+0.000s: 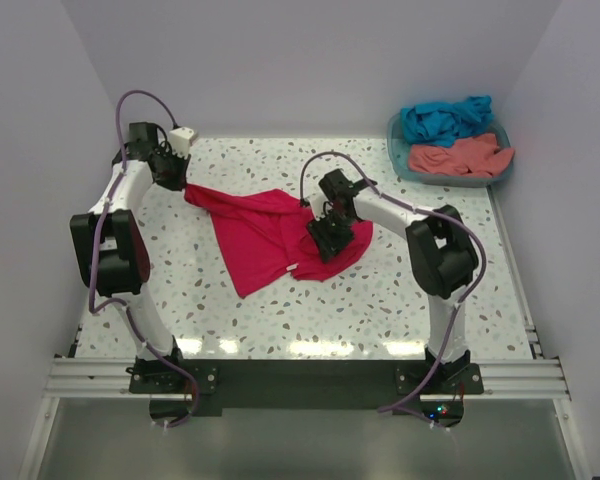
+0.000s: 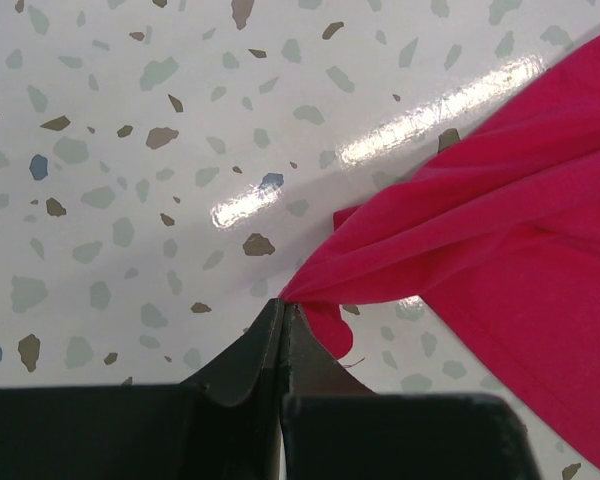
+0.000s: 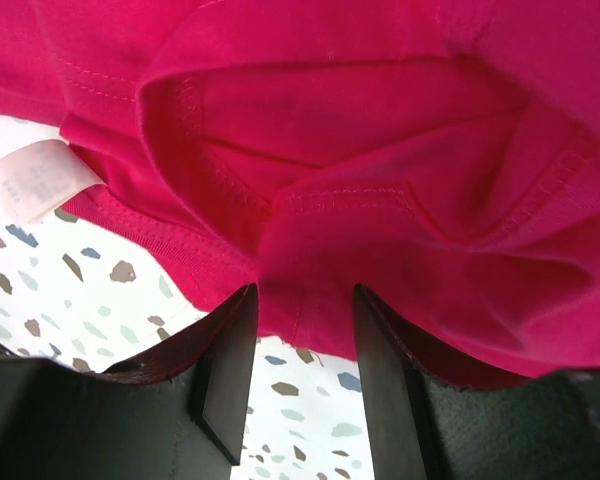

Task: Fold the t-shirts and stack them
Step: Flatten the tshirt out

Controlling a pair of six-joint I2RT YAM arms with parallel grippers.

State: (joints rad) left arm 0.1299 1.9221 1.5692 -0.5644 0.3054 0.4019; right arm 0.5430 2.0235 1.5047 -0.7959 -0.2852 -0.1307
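Left gripper [image 1: 170, 172]: at the far left of the table, jaws pressed together on a corner of the crimson shirt [image 1: 260, 235]. In the left wrist view [image 2: 282, 305] the cloth bunches to a point right at the fingertips.
Right gripper [image 1: 325, 235]: near the middle of the table, over the right part of the crimson shirt. In the right wrist view [image 3: 303, 295] the jaws stand partly apart with the tabletop showing between the fingers and no cloth clamped, so it does not grip the shirt.
Crimson shirt: lies on the table between the two grippers. A narrow strip runs from the left gripper toward the middle, then the cloth widens and points toward the near edge. The left wrist view [image 2: 500, 230] shows it fanning out to the right from the pinched corner. The right wrist view [image 3: 360, 130] shows it lying rumpled on the tabletop.
Neckline [image 3: 230, 170]: the stitched collar band curves just above the right gripper's fingers.
Label [image 3: 35, 178]: a pale tag sewn at the collar, to the left of the fingers.
Teal shirt [image 1: 445, 118]: crumpled in the far part of the basket [image 1: 395, 150].
Salmon shirt [image 1: 458, 155]: crumpled in the near part of the basket, touching the teal shirt.
Basket: at the far right corner of the table, well apart from both grippers.
Table [image 1: 380, 300]: white with dark speckles, glossy.
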